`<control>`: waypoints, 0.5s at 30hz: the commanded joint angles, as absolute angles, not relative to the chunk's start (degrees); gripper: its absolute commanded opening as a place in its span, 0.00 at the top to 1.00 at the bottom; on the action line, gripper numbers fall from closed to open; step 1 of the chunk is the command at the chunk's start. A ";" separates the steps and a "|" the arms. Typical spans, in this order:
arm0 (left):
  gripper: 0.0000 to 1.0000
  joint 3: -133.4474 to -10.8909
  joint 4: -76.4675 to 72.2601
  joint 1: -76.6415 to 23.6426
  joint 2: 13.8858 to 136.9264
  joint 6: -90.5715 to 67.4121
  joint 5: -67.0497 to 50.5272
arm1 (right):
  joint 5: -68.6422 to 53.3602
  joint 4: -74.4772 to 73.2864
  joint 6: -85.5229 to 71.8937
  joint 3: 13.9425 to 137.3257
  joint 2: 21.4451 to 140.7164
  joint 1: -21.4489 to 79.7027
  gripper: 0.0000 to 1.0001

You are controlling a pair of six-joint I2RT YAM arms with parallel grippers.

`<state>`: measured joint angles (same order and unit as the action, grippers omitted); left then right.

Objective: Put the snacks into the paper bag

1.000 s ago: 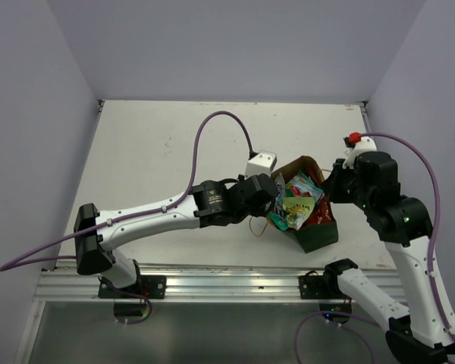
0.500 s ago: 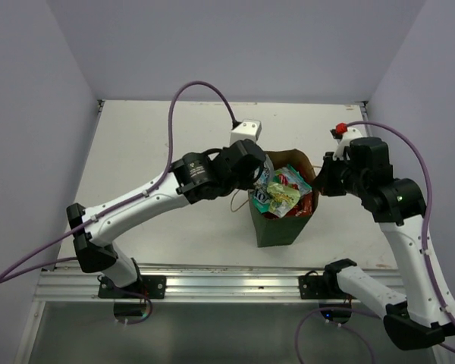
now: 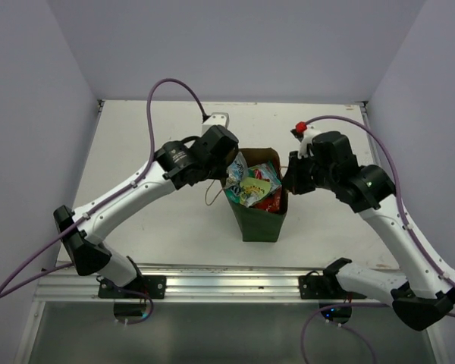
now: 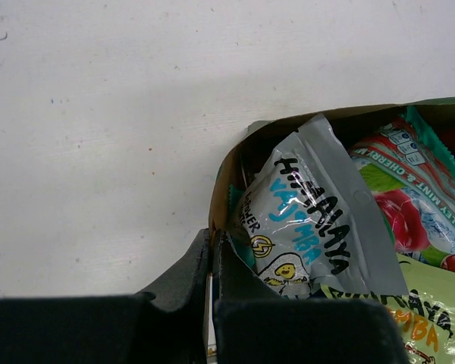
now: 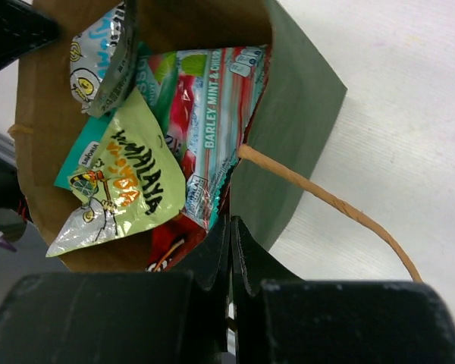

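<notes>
— What has the left pincer [image 4: 214, 241] got?
— It is pinched shut on the left rim of the paper bag [image 3: 262, 224]; the right pincer [image 5: 230, 225] is shut on the opposite rim (just by a tan handle [image 5: 318, 193]).
— And the snacks [image 3: 254, 186]?
— Packed inside, tops poking above the mouth. The bag stands upright on the bench [image 3: 152, 136], between the two arms.

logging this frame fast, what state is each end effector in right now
Left end effector: closed, pinching the paper bag at its rim.
Right end effector: closed, pinching the bag's opposite wall.
</notes>
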<state>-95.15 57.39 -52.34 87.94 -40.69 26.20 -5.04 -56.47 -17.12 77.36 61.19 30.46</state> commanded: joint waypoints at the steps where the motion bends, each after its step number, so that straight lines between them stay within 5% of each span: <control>1: 1.00 -95.18 54.93 -51.77 84.64 -39.29 26.28 | -3.34 -52.56 -19.86 75.94 62.31 34.01 1.00; 4: 1.00 -95.80 54.58 -51.77 84.38 -39.03 25.93 | -0.97 -52.99 -20.39 76.11 62.32 34.45 1.00; 7: 0.76 -96.41 51.07 -51.77 82.89 -36.93 25.32 | 3.77 -55.01 -19.60 77.87 61.09 34.45 0.85; 8: 0.53 -96.85 50.19 -51.77 82.53 -36.39 25.31 | 6.39 -55.63 -19.43 79.18 60.82 34.45 0.71; 11: 0.20 -100.26 49.57 -51.77 81.65 -35.33 26.54 | 10.19 -59.40 -18.90 83.12 60.73 34.45 0.56; 15: 0.16 -104.67 49.14 -51.77 79.55 -34.54 29.17 | 17.38 -63.19 -18.72 85.69 61.00 34.45 0.53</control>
